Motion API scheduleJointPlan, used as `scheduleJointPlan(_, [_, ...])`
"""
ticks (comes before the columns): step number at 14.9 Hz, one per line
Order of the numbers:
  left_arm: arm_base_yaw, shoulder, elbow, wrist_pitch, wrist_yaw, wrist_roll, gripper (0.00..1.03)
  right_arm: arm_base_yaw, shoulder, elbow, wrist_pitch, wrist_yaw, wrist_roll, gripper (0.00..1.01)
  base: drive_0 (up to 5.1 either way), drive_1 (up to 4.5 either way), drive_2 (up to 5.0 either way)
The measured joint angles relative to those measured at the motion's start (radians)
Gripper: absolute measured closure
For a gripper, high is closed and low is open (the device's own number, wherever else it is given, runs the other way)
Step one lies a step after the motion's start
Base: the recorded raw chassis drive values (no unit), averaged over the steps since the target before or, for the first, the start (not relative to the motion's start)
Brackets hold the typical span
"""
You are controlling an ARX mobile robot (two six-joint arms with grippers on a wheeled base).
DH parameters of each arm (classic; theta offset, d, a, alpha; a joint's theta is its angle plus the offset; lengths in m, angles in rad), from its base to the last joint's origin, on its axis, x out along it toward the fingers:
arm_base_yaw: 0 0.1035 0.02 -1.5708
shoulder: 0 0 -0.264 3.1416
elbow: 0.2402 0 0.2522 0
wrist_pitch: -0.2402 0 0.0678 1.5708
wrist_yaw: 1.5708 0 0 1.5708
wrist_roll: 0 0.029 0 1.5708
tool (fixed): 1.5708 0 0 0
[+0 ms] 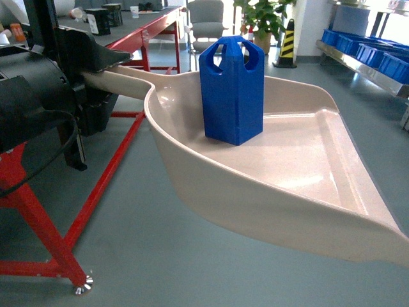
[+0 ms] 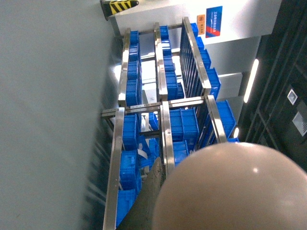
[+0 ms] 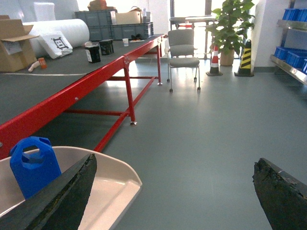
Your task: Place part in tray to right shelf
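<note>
The blue part [image 1: 231, 89] stands upright in the back of the beige tray [image 1: 307, 166], which hangs in the air above the floor. My left gripper [image 1: 102, 77] is shut on the tray's long handle at the left. In the left wrist view the handle's rounded end fills the lower right beside one dark finger [image 2: 152, 199]. My right gripper [image 3: 175, 160] is open over bare floor, out of the head view; the part [image 3: 33, 165] and the tray [image 3: 115, 182] lie to its left. The right shelf [image 1: 364, 67] runs along the far right.
The red-framed table [image 1: 147, 32] stands at the left with small items on top. Blue crates [image 1: 377, 51] fill the steel rack [image 2: 163, 120]. A chair [image 3: 183, 45], a potted plant [image 3: 230, 19] and a striped cone [image 3: 245, 57] stand at the back. Grey floor lies between.
</note>
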Motion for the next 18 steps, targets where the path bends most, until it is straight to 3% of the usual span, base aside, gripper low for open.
scheduleJointPlan(18, [-0.001, 0.001, 0.001, -0.005, 0.0, 0.0, 0.9, 0.0, 0.001, 0.0, 0.001, 0.0, 0.0, 0.03, 0.0, 4.02, -4.0])
